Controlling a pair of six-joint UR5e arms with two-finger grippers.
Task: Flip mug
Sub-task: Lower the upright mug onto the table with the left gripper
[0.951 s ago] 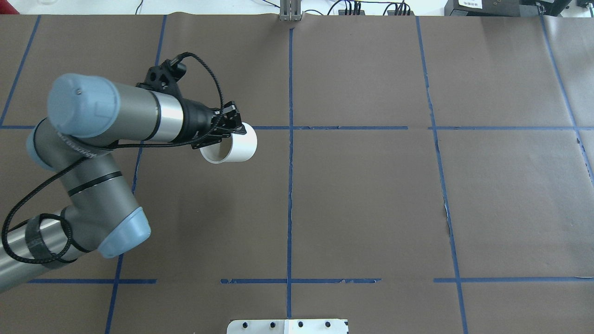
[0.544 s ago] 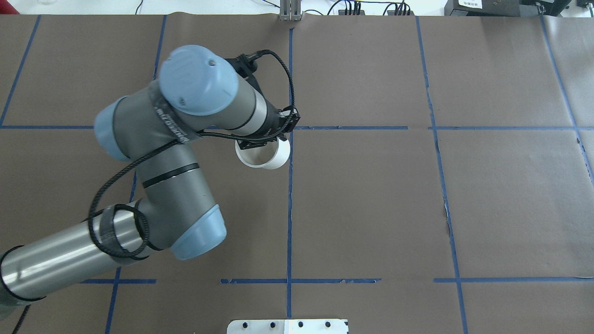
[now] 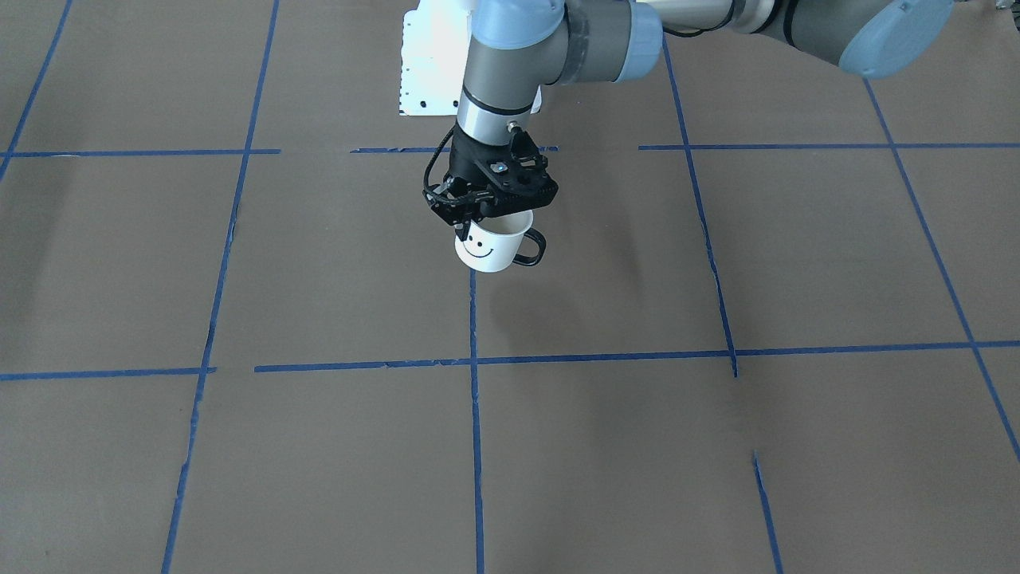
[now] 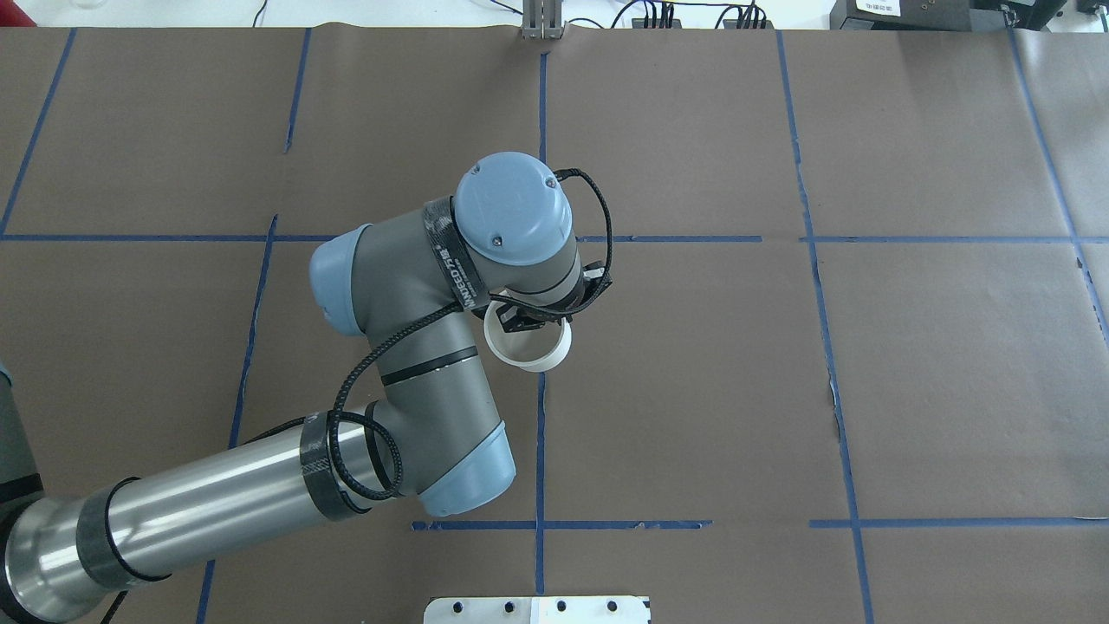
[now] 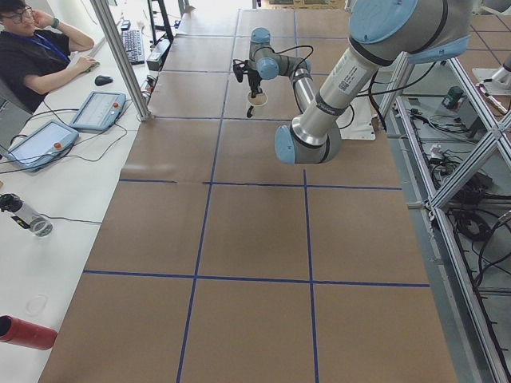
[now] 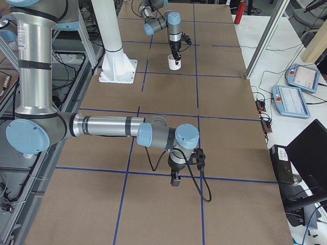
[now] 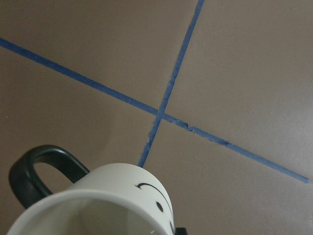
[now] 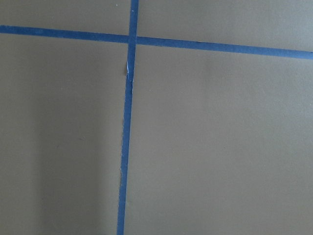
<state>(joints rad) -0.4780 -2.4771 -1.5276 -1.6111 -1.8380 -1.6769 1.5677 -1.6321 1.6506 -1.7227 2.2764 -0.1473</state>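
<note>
Gripping mug (image 3: 490, 247), left hand (image 3: 472, 224) half-hidden

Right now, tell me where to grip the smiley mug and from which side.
Pinch the rim wall of the white smiley mug from above, one finger inside, away from the black loop handle. It hangs mouth-up, so the open rim is reachable, and the handle looks too thin for a steady hold. The left gripper seems to hold it so.

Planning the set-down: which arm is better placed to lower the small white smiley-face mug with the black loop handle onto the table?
Left. The left gripper is shut on the rim of the white smiley-face mug, held upright above the brown table; the right gripper is far off.
</note>
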